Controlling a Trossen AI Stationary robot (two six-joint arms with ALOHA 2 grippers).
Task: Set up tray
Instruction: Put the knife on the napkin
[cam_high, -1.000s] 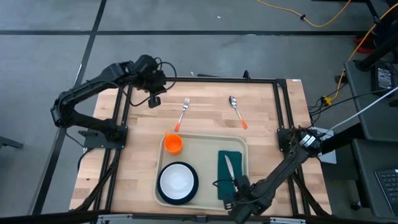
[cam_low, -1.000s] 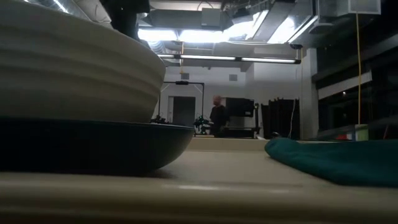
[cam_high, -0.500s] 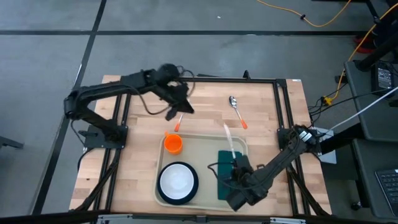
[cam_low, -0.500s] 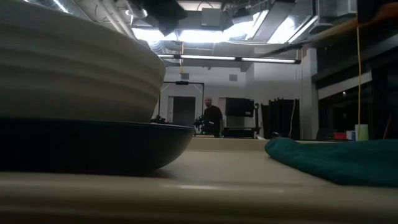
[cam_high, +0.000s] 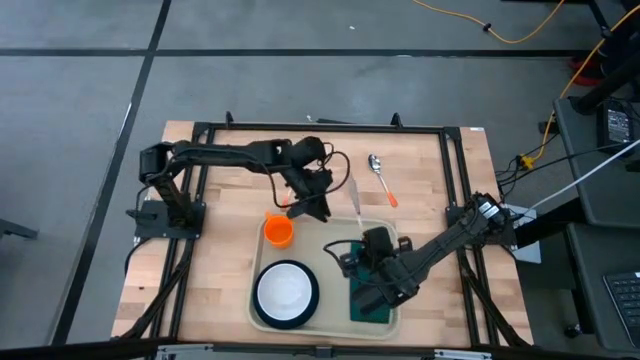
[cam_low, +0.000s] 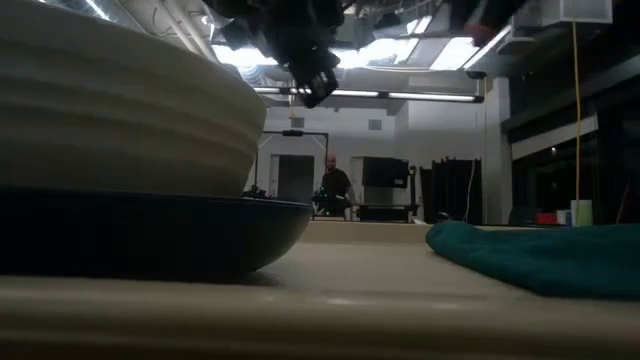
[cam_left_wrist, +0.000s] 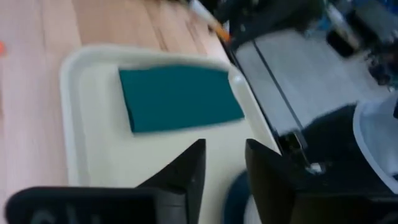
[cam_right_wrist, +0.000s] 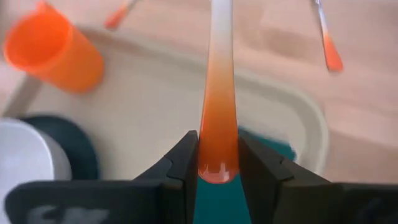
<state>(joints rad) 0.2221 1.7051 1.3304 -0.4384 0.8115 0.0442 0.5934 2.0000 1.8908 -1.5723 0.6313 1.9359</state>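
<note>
The cream tray (cam_high: 322, 240) lies near the table's front edge. On it stand an orange cup (cam_high: 278, 231) and a white bowl (cam_high: 286, 290) on a dark teal plate, and a green napkin (cam_high: 372, 298) lies there too. My right gripper (cam_high: 365, 237) hovers over the tray's right half, shut on a knife (cam_high: 354, 195) with an orange handle and a pale blade. My left gripper (cam_high: 312, 205) is open above the fork (cam_high: 288, 203), just beyond the tray's far rim. In the left wrist view the left gripper (cam_left_wrist: 224, 165) has nothing between its fingers. A spoon (cam_high: 381, 178) lies farther right. My right gripper (cam_right_wrist: 217, 160) pinches the knife by the end of its orange handle (cam_right_wrist: 217, 127), one finger on each side. The fingers come from the near right, roughly along the knife. The knife is lifted clear, and its pale blade (cam_right_wrist: 221, 25) sticks out ahead toward the far edge.
Black frame rails (cam_high: 450, 170) run along the table's far and side edges. Bare wood lies left of the tray (cam_high: 215, 250). In the low view the bowl (cam_low: 110, 110) fills the left, the napkin (cam_low: 540, 255) the right. A person (cam_low: 335, 190) stands far back in the room.
My right gripper has lifted the knife off the napkin and carried it up and toward the far edge, and the blade now reaches over the tray's far rim. My left arm has swung from the far left corner toward the table's middle and now stands over the fork.
</note>
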